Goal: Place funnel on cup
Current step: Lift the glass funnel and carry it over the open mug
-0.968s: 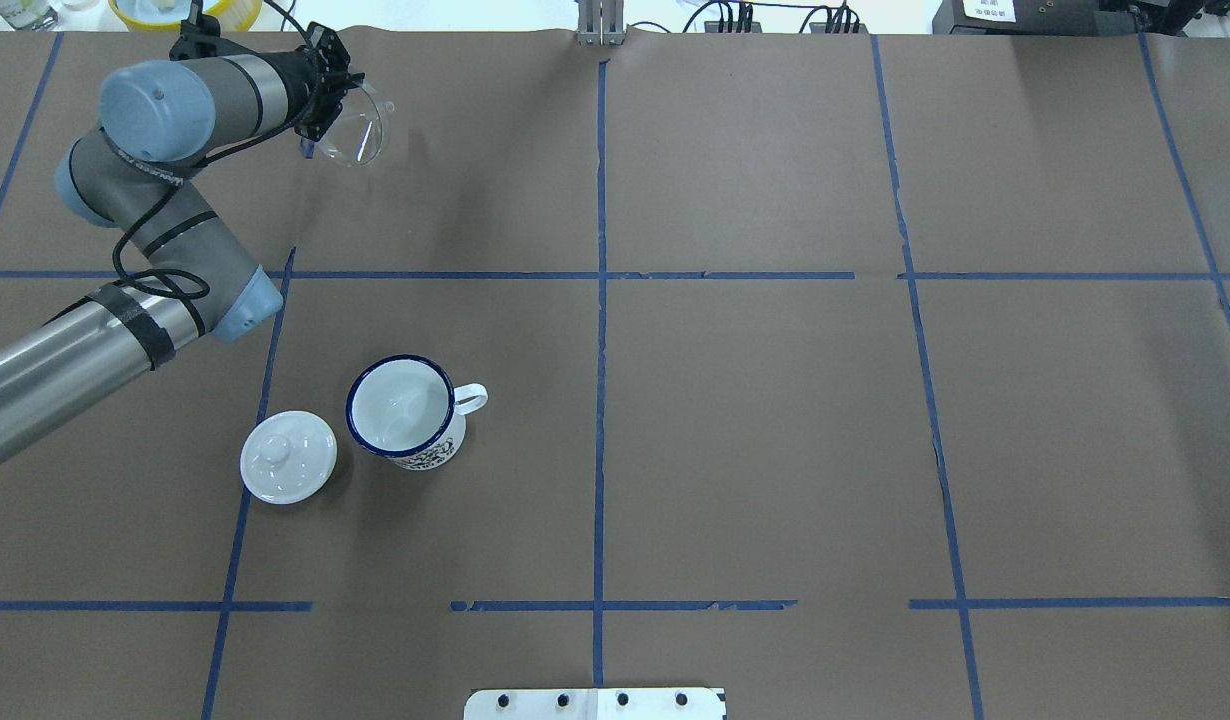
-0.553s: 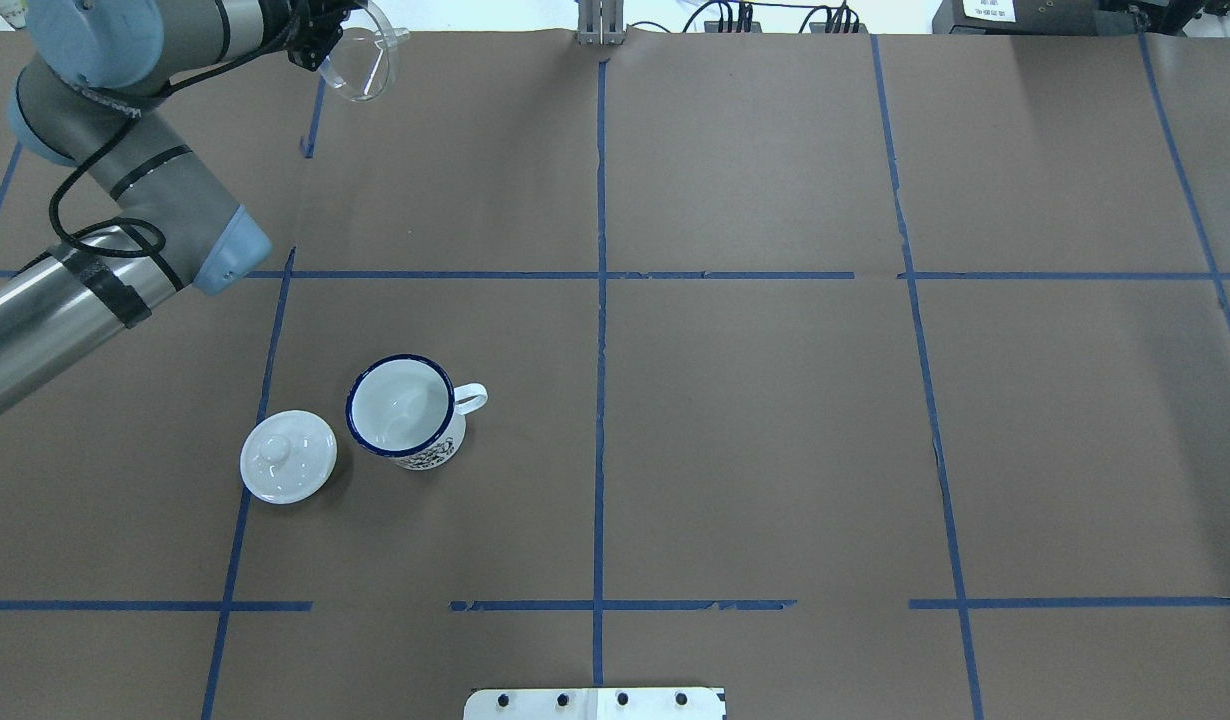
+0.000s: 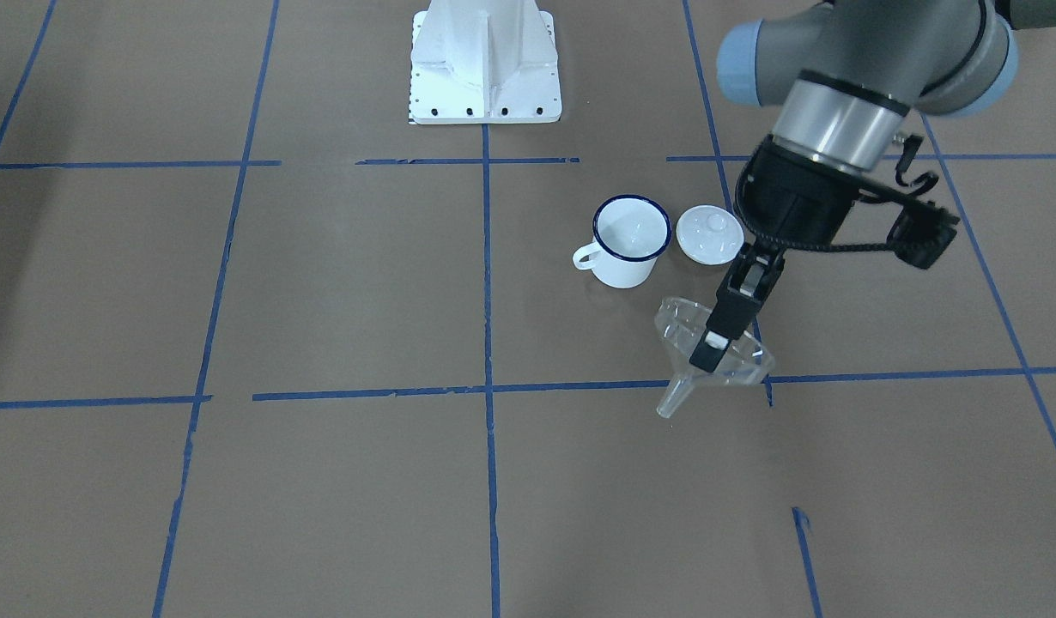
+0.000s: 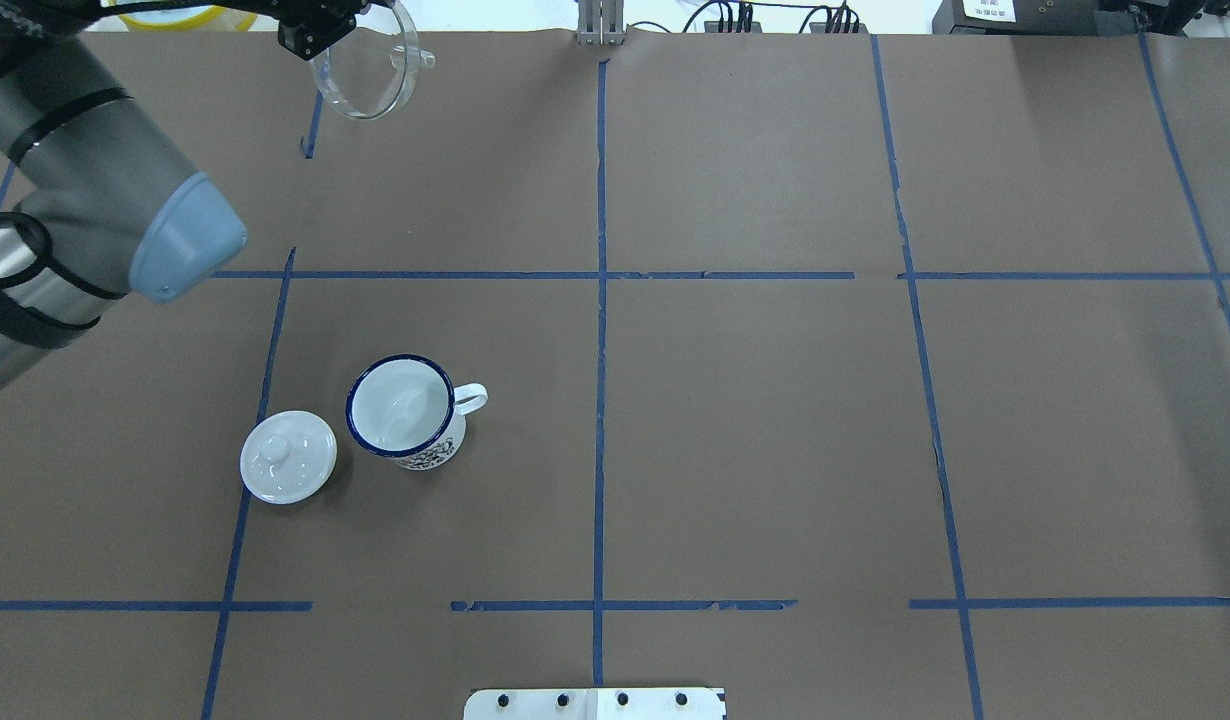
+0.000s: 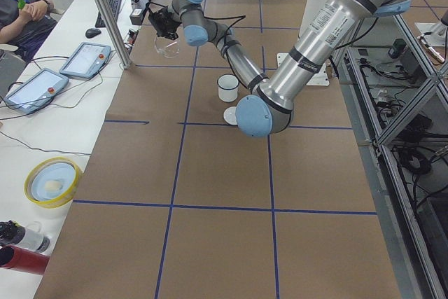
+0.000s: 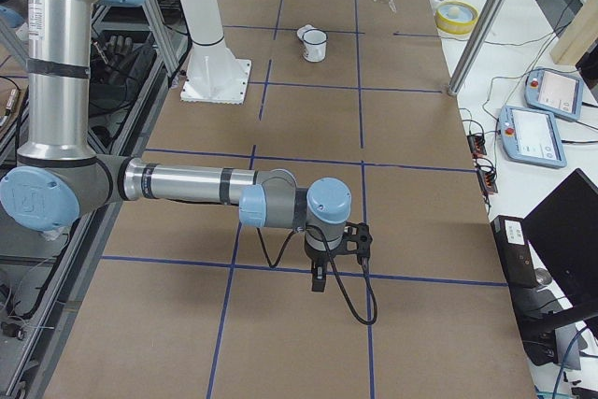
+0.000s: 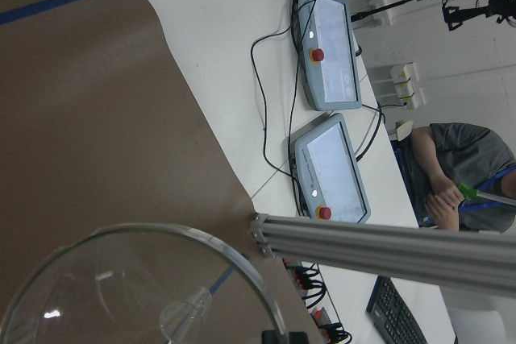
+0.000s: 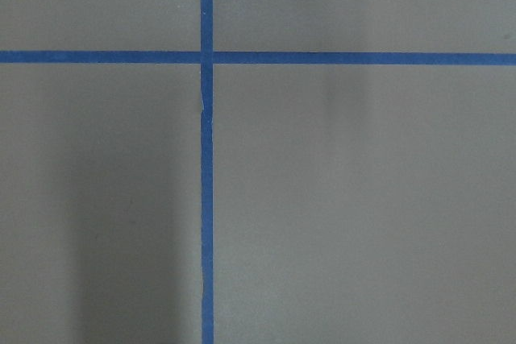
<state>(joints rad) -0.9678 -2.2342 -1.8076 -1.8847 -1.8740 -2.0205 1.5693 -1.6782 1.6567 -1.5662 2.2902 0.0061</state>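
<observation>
The clear funnel (image 3: pixel 678 326) hangs in the air, spout tilted down, held by its rim in my left gripper (image 3: pixel 710 350), which is shut on it. In the overhead view the funnel (image 4: pixel 370 70) is at the far left, near the table's far edge; it fills the bottom of the left wrist view (image 7: pixel 137 288). The white cup (image 4: pixel 405 420) with the dark blue rim stands upright and empty on the table, handle to the right, well apart from the funnel. It also shows in the front view (image 3: pixel 631 240). My right gripper (image 6: pixel 318 282) shows only in the right side view; I cannot tell its state.
A round white knobbed lid (image 4: pixel 288 456) lies just beside the cup. The robot's white base plate (image 3: pixel 485 60) is at the near edge. A yellow bowl (image 5: pixel 52 181), bottles and control tablets sit past the far edge, by an aluminium post (image 5: pixel 108 12).
My left arm has lifted the funnel higher and carried it toward the cup. The cup and the lid have not moved.
</observation>
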